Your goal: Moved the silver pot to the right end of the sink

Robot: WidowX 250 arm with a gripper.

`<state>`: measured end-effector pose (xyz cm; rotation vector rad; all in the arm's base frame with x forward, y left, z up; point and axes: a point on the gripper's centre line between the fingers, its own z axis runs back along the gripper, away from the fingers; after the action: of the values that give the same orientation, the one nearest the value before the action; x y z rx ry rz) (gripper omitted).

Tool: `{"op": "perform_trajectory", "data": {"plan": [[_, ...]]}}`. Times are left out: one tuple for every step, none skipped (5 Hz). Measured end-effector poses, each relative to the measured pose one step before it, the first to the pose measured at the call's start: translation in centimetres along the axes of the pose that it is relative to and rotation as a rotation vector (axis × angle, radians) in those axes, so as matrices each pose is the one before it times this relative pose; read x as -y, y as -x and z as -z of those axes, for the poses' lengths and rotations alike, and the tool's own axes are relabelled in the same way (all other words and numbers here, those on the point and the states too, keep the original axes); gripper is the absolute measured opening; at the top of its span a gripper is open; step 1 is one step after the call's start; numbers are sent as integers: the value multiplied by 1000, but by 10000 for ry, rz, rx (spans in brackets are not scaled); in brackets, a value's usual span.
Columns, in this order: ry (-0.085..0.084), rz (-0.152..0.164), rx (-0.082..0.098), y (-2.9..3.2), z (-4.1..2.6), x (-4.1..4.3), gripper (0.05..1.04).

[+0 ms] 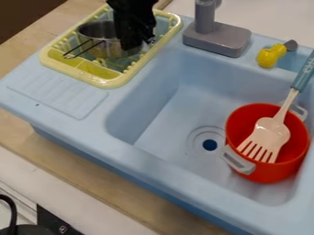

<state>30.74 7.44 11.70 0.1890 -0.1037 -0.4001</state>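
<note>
The silver pot (pixel 105 47) sits in the yellow dish rack (pixel 105 82) at the upper left of the sink unit, its thin wire handle pointing toward the lower left. Coming down from the top edge, the black gripper (pixel 131 42) is at the pot's right side, overlapping its rim and hiding part of it. Whether they touch cannot be told. The light blue sink (pixel 165 117) has its basin to the right of the rack.
A red pot (pixel 266 172) stands in the basin's right part, holding a spatula (pixel 271 133) whose handle rises to the upper right. Behind the basin are a grey faucet (pixel 217 37) and a yellow toy piece (pixel 267 58). A ribbed drainboard (pixel 58 94) lies in front of the rack.
</note>
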Motion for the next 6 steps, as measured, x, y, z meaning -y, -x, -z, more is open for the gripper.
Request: {"op": "perform_trajectory", "data": {"plan": [[96, 323, 251, -592, 26, 464, 55], [63, 264, 9, -229, 72, 559, 55], [186, 105, 78, -179, 240, 236, 55], [173, -33, -155, 216, 696, -56, 55], [20, -239, -26, 316, 190, -420, 69], [96, -145, -2, 146, 70, -72, 206]]}}
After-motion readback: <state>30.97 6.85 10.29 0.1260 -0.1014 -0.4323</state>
